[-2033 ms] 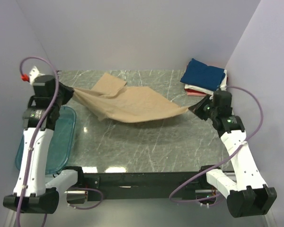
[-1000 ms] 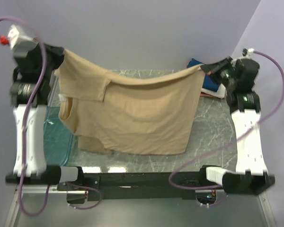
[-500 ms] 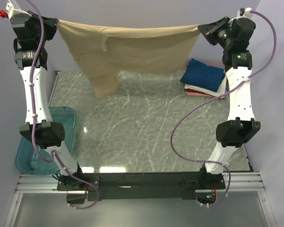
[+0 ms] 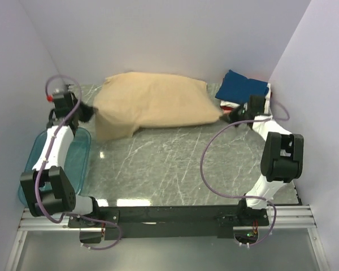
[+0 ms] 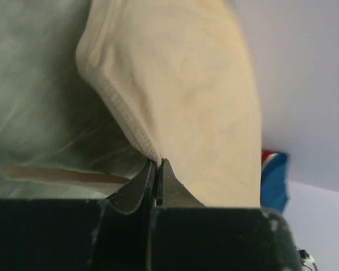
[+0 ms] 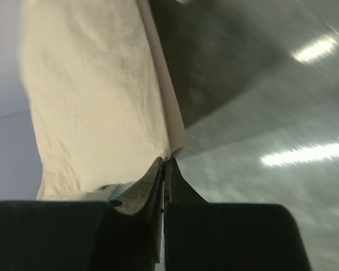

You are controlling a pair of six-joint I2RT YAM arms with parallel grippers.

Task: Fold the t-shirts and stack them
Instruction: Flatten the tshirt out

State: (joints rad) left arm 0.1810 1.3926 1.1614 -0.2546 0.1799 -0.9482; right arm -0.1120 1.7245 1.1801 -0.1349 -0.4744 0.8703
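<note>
A tan t-shirt (image 4: 155, 106) billows low over the far half of the marble table, stretched between my two arms. My left gripper (image 4: 92, 110) is shut on its left corner; in the left wrist view the cloth (image 5: 181, 96) rises from the pinched jaw tips of this gripper (image 5: 158, 162). My right gripper (image 4: 221, 118) is shut on the right corner, and the right wrist view shows the fabric (image 6: 96, 96) clamped at that gripper (image 6: 166, 160). Folded t-shirts (image 4: 244, 89), navy on top of white and pinkish red, lie stacked at the far right.
A translucent teal tub (image 4: 70, 155) sits off the table's left edge beside my left arm. Lilac walls close in the back and both sides. Bare marble table (image 4: 175, 169) stretches across the near half.
Both arms have swung down from high above the table to low over its far half, carrying the tan shirt from hanging stretched in the air to billowing just over the surface.
</note>
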